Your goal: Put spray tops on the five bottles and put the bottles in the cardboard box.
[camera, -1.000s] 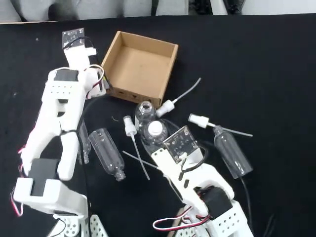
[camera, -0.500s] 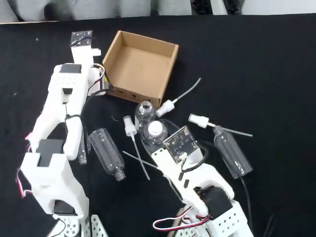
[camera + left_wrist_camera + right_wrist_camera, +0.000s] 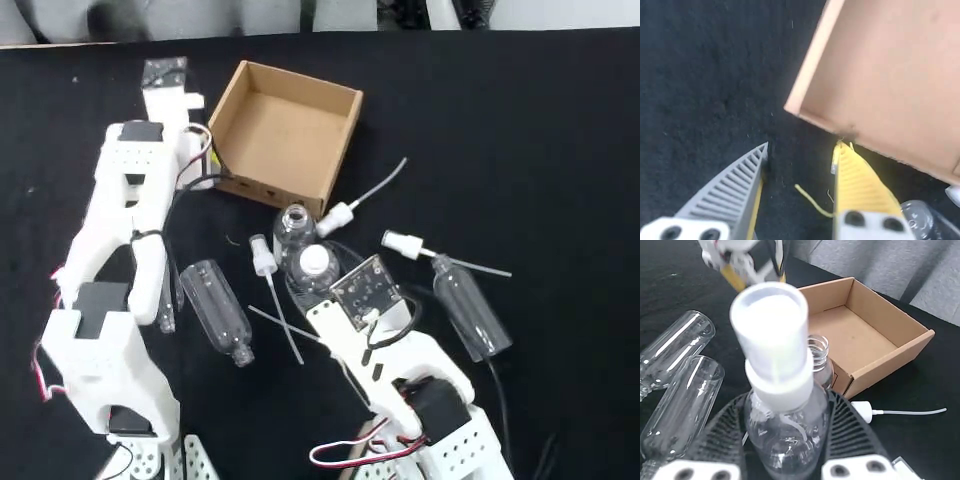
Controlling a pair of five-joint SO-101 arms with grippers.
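My right gripper [image 3: 785,452] clasps the capped bottle [image 3: 782,405] upright mid-table, I judge ready for boxing, while my left gripper [image 3: 801,150] stands open, empty, beside the box's [image 3: 880,75] corner, likely to steady it.

Black table [image 3: 540,120]. Tan cardboard box [image 3: 285,135]. Clear bottles [image 3: 222,312], white spray tops [image 3: 262,255], white arms [image 3: 120,220]. Left gripper [image 3: 801,147]: one finger grey and ribbed, one yellow. Right gripper [image 3: 787,405] black, ribbed. Capped bottle [image 3: 785,440] clear, white cap.

The table [image 3: 540,120] is covered in black cloth, flecked with lint. A grey curtain [image 3: 890,262] is seen behind it — hung in folds.
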